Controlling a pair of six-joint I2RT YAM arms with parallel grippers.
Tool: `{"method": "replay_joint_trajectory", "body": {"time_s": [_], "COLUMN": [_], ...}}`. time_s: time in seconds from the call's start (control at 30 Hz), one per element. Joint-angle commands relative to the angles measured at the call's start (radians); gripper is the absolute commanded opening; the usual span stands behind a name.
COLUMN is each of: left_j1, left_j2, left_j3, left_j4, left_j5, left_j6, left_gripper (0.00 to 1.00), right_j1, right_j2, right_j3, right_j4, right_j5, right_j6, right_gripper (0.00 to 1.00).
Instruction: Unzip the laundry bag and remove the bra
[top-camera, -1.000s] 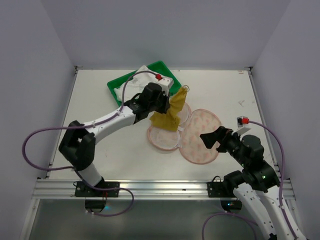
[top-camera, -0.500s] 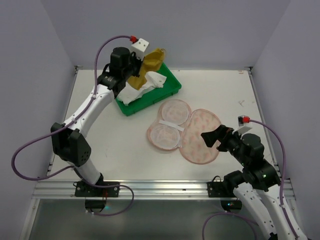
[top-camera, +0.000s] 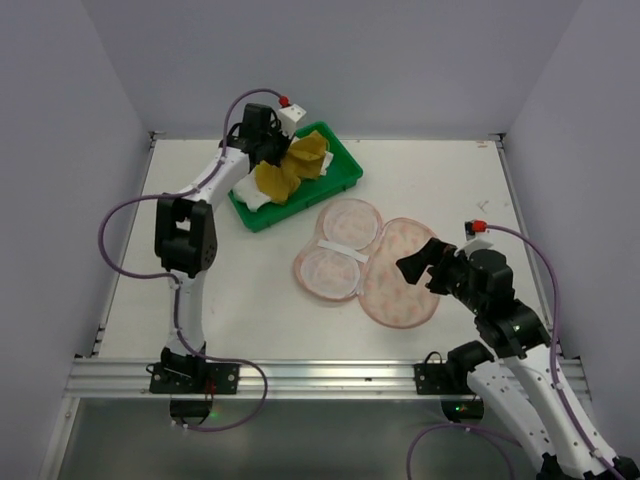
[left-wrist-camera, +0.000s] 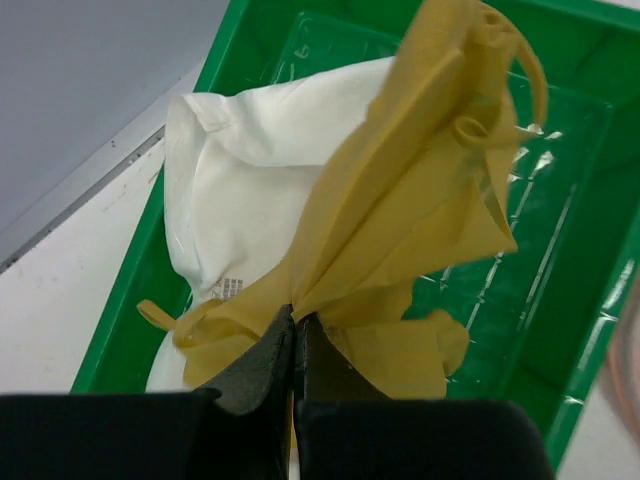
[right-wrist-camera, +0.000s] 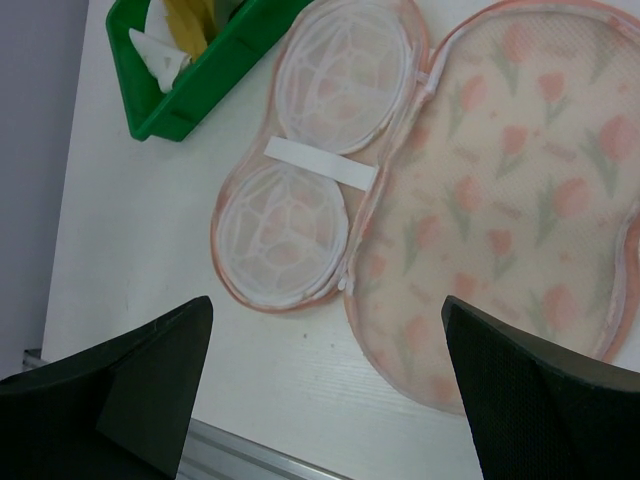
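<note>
Mustard bra, unreadable print on white fabric

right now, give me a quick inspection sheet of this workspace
surface: white table, matte
job's things: laundry bag unzipped, lying open and flat, nothing inside; bra hanging over the green tray
clutter: green tray at the far left, a white cloth in it
grippers: left gripper shut on the bra; right gripper open above the bag's right side, holding nothing
cables: purple cables loop along both arms, clear of the bag
surroundings: grey walls on three sides, metal rail at the near edge
</note>
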Motion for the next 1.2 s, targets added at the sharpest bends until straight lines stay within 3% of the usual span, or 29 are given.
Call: {"method": "replay_joint_trajectory", "body": {"time_s": [0.0,0.07,0.17,0.2,0.23,0.27,0.33,0.43,0.57,0.73,0.9,1.17], "left_j1": [0.046,0.061,0.072,0.072,0.072,0.072,0.072,0.071,0.062,0.009,0.003,0.000], "left_j2": [0.090,0.147,0.213,0.224,0.235,0.235,0.209,0.109,-0.058,-0.227,-0.112,0.155], "left_j3": [0.140,0.171,0.223,0.231,0.234,0.234,0.214,0.106,-0.071,-0.292,-0.208,-0.065], "left_j4": [-0.044,0.014,0.084,0.102,0.139,0.156,0.179,0.222,0.232,0.311,0.349,0.429], "left_j5": [0.064,0.025,0.019,0.024,0.027,0.033,0.051,0.074,0.053,-0.005,-0.059,-0.065], "left_j6": [-0.013,-0.033,-0.093,-0.124,-0.144,-0.167,-0.228,-0.293,-0.411,-0.402,-0.402,-0.426], "left_gripper": [0.00,0.03,0.21,0.33,0.61,0.71,0.89,1.00,1.00,1.00,1.00,1.00], "right_j1": [-0.001,-0.001,-0.001,-0.001,-0.001,-0.001,-0.001,-0.001,-0.039,-0.130,-0.148,-0.148], "right_j2": [0.028,0.046,0.076,0.086,0.097,0.123,0.155,0.226,0.359,0.537,0.612,0.564], "right_j3": [0.047,0.045,0.044,0.045,0.044,0.047,0.053,0.068,0.119,0.155,0.156,0.082], "right_j4": [0.055,0.053,0.055,0.055,0.055,0.050,0.032,-0.005,-0.099,-0.079,0.011,0.045], "right_j5": [0.032,0.032,0.052,0.060,0.083,0.098,0.152,0.228,0.379,0.298,0.177,0.095], "right_j6": [0.018,0.023,0.035,0.046,0.053,0.064,0.101,0.165,0.245,0.247,0.204,0.193], "right_gripper": [0.99,0.99,0.99,0.99,0.99,0.99,0.99,0.99,0.99,0.99,0.99,0.98]}}
